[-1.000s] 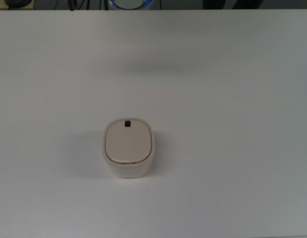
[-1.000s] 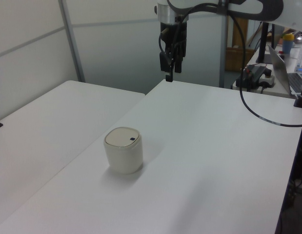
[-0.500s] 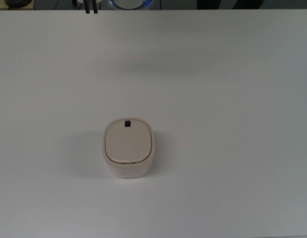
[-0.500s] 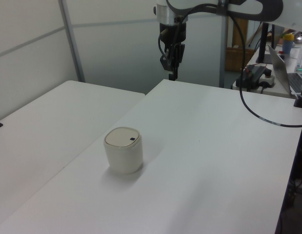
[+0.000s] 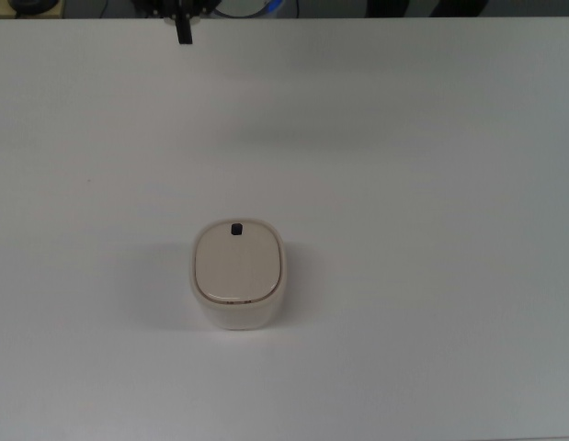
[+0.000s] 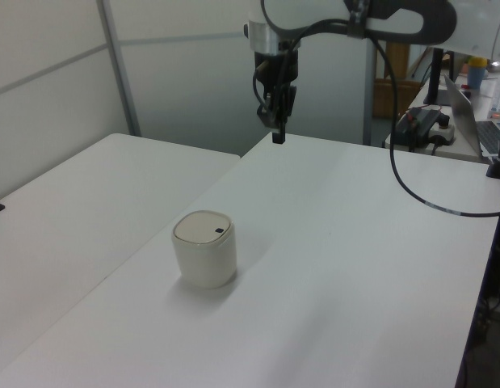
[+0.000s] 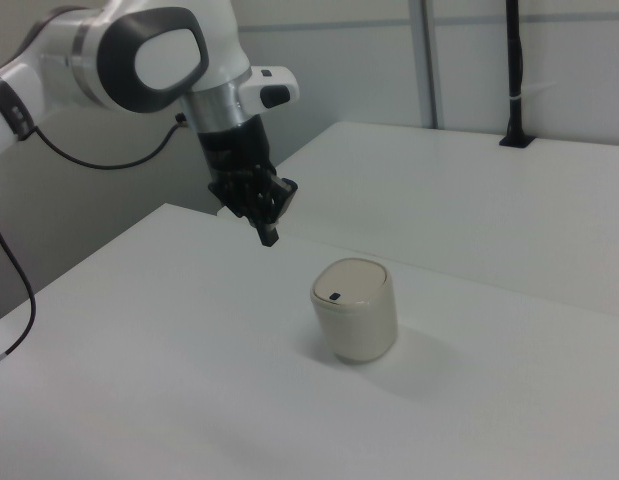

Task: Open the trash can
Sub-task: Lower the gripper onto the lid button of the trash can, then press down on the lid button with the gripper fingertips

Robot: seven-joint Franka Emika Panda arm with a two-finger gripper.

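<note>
Cream-beige plastic forms the trash can (image 6: 204,259), which is placed upright on the white table (image 6: 355,267) with its flat lid (image 5: 238,264) closed and the black button (image 5: 235,229) at the lid's edge. The gripper (image 7: 267,236) is held in the air, pointing downward, well apart from the can. Its fingers are seen pressed together, holding nothing.

— Where does the top view sit?
— Straight above the table (image 5: 431,184), looking down, fairly near.
— And the left view and right view?
— Both stand off the table, raised, looking down across it from opposite sides.
— What do all three share?
— The trash can (image 5: 238,273) (image 6: 204,249) (image 7: 354,309) on the tabletop.
</note>
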